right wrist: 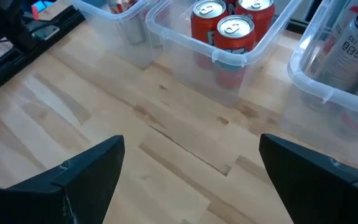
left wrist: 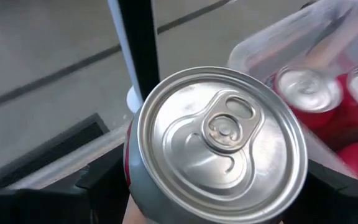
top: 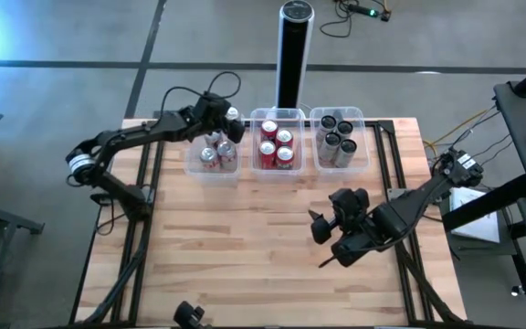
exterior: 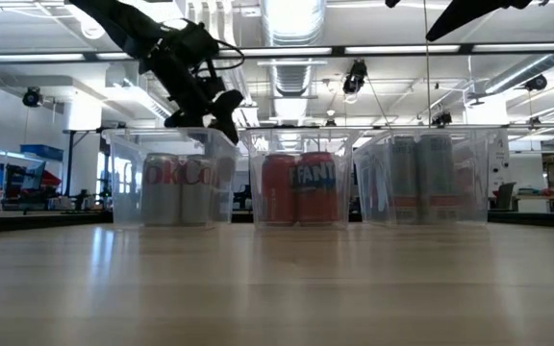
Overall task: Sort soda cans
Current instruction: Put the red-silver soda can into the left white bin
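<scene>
3 clear bins [top: 278,115] in a row at table [top: 245,247] far edge: left w/ 3 silver cans [top: 215,157], mid 4 red cans [top: 276,144], right 4 dark cans [top: 336,137]. Left claw [top: 229,119] clamped on 1 can [left wrist: 219,143] above left bin's far corner. Right claw [top: 329,239] spread apart, hovering over bare wood near side. Front half of table open; workshop behind.

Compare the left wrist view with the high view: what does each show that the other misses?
Only the left wrist view: the pull-tab top of the held can, close up, clamped in the left gripper.
Only the high view: all three bins, the dark cans in the right-hand one, and the right gripper open over bare table.
Both: the red cans in the middle bin.
</scene>
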You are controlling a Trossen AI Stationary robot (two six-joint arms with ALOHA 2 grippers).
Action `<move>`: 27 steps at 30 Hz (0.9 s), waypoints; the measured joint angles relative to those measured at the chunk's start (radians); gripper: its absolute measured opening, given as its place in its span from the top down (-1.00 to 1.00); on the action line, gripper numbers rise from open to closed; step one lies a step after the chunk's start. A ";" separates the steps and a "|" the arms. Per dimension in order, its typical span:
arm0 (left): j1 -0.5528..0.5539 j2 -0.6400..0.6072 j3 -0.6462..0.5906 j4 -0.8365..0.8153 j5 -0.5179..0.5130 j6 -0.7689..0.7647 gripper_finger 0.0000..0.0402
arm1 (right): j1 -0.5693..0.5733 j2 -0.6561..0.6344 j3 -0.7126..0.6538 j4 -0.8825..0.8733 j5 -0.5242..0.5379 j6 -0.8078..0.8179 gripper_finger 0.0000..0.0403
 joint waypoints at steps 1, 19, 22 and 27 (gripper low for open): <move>0.003 0.012 0.000 -0.002 0.000 -0.014 -0.47 | -0.001 0.000 0.000 0.000 0.000 0.000 -0.83; 0.010 0.068 0.003 -0.020 0.006 -0.056 -0.55 | -0.004 0.000 -0.001 -0.004 -0.001 0.007 -0.83; 0.008 0.069 -0.004 -0.033 0.014 -0.053 -0.55 | -0.004 0.001 -0.003 -0.007 -0.001 0.007 -0.83; 0.010 0.069 -0.012 -0.026 0.014 0.025 -0.55 | -0.004 0.001 -0.005 -0.007 0.000 0.007 -0.83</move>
